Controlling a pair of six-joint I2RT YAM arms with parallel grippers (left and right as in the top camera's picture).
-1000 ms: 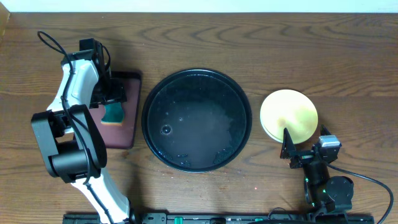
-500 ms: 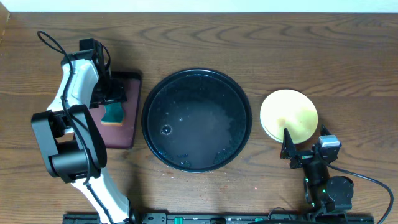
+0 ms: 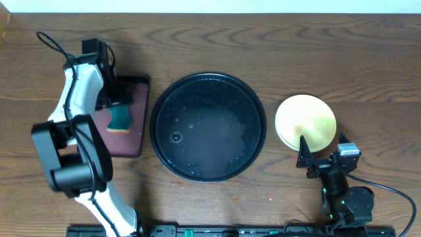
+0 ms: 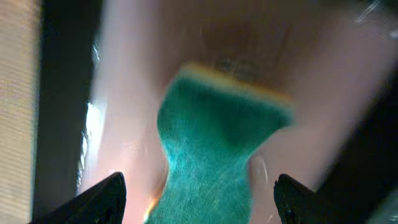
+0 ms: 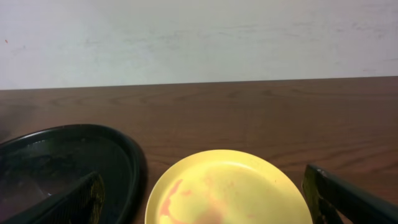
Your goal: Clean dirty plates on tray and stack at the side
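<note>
The black round tray [image 3: 208, 85] sits mid-table, wet and holding no plates; it also shows in the right wrist view [image 5: 68, 149]. A pale yellow plate [image 3: 305, 122] lies on the table to its right, with faint red smears in the right wrist view [image 5: 230, 186]. A thin pale rim shows under its left edge; no blue-green plate is seen on its own. My right gripper [image 3: 322, 150] is open just in front of the plate [image 5: 202, 177], not touching it. My left gripper [image 3: 117, 99] is open, its fingers [image 4: 199, 186] on either side of a green sponge [image 4: 217, 149].
The green sponge [image 3: 120, 119] lies on a dark red rectangular tray [image 3: 128, 141] left of the black tray. A pale wall runs along the table's far edge [image 5: 199, 37].
The left arm has shifted very slightly over the red tray. Nothing else has moved.
</note>
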